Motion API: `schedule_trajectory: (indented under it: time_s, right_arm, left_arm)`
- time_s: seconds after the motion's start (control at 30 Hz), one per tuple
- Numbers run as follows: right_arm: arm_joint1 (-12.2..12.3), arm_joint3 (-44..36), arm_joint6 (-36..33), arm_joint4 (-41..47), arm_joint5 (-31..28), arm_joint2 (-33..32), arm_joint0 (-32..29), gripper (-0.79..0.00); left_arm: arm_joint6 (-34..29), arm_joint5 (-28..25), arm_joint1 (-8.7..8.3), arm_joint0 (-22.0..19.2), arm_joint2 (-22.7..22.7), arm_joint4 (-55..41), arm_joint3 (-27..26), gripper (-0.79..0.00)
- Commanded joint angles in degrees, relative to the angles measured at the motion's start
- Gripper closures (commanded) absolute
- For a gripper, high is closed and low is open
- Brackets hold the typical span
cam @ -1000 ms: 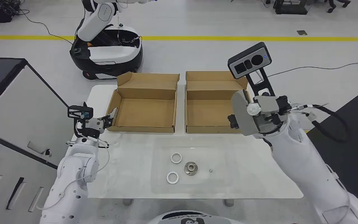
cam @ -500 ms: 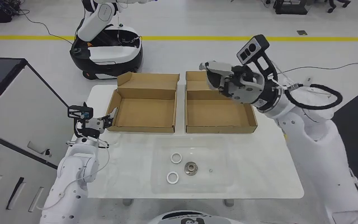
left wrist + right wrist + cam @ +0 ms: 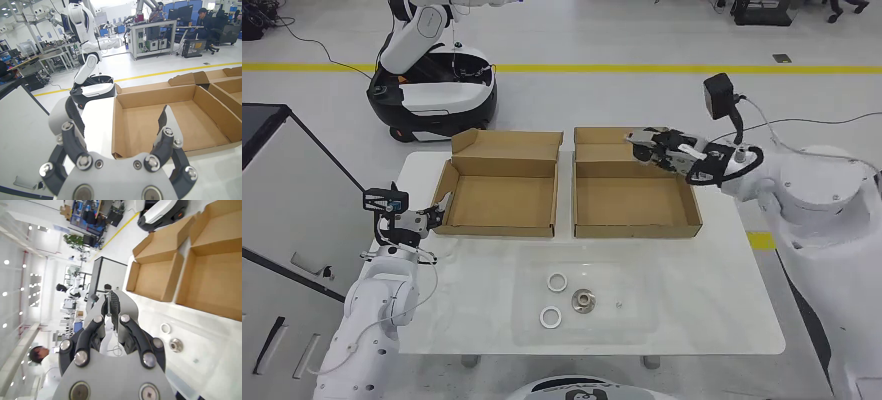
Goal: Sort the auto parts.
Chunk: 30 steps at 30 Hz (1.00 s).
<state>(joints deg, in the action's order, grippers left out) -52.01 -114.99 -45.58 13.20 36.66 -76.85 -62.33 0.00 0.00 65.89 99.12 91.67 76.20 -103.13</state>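
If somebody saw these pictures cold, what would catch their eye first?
Two open, empty cardboard boxes sit side by side at the far side of the table, the left box and the right box. The right gripper hangs above the right box's far edge, shut on a bolt. Nearer the robot lie two white rings and a metal flanged part.

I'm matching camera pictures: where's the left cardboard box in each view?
Top view: left cardboard box, table's far edge, beside its twin.
Left wrist view: the box just ahead of the left gripper.
Right wrist view: the box nearer the grey cabinet.
Shared landmark: parked robot's black base.
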Motion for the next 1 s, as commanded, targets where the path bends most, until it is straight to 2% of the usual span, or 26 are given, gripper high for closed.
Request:
schedule_trajectory:
  time_s: [0.0,0.27,0.6,0.97]
  right_arm:
    - [0.3,1.1,-0.8,-4.7,0.3,1.1,1.7,0.000]
    - [0.2,9.4,-5.7,-14.7,0.2,8.1,11.4,0.000]
    - [-1.2,23.8,-16.2,-25.1,-4.2,20.3,23.7,0.000]
    - [-3.5,34.1,-21.9,-31.3,-8.0,30.4,28.8,0.000]
  left_arm:
    - [0.0,0.0,0.00,0.0,0.0,0.0,0.0,-0.785]
    - [0.0,0.0,0.00,0.0,0.0,0.0,0.0,-0.785]
    - [0.0,0.0,0.00,0.0,0.0,0.0,0.0,-0.785]
    - [0.0,0.0,0.00,0.0,0.0,0.0,0.0,-0.785]
